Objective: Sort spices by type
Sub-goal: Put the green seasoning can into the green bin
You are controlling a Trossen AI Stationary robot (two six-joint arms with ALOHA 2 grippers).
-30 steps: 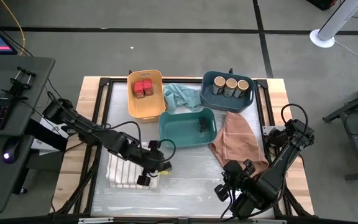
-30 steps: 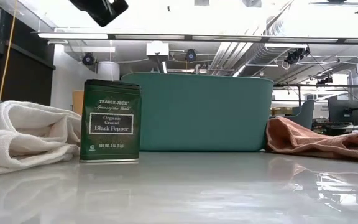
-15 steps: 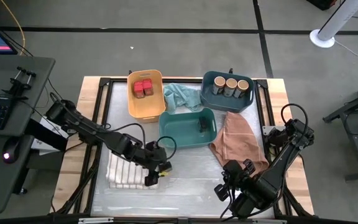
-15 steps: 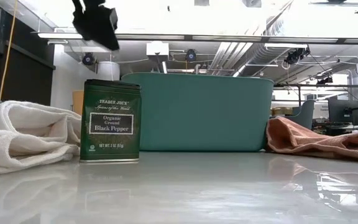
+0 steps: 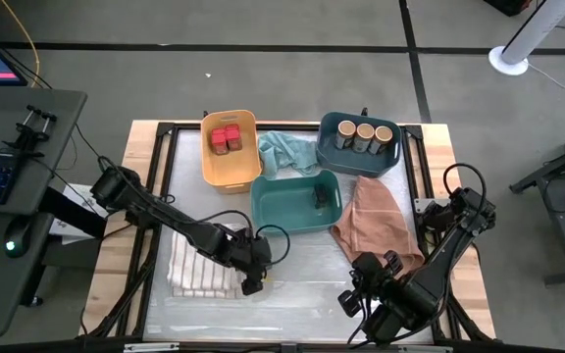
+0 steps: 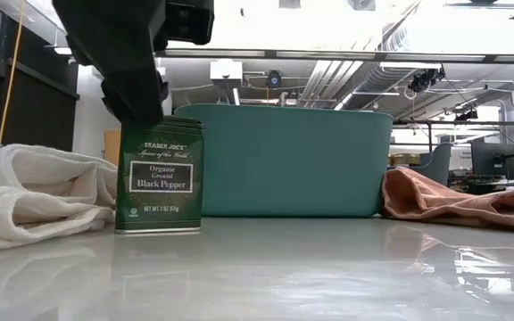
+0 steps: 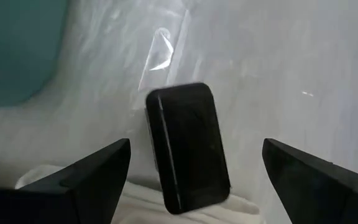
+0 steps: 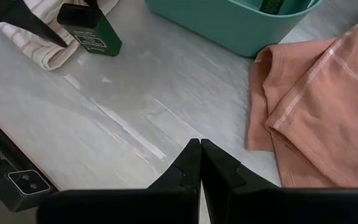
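On the left lay a white striped cloth [image 5: 200,275], folded on the table [image 5: 302,284]. A black pepper tin [image 6: 159,175] stood upright right next to it, on the bare table top. It had not been sorted yet.

The left gripper [image 7: 191,171] hung just above the tin. Its two fingers [image 7: 86,177] were spread wide apart, one on each side of the tin's dark lid. They were likely held that way so they could drop down and pinch the tin. They did not look like they were squeezing it.

Behind the tin sat the teal bin [image 5: 297,201]. One dark tin [image 5: 319,199] was already inside, so this is probably where the pepper tin should go. The yellow bin [image 5: 230,149] at the back held the red-topped jars [image 5: 226,137]. The rectangular blue bin [image 5: 359,143] held three tan-lidded jars [image 5: 364,134]. Each kind had its own home.

A pink cloth [image 5: 369,224] lay to the right of the teal bin.

Near the front right edge, the right gripper [image 8: 200,163] waited well above the table. Its fingers were pressed together and held nothing.
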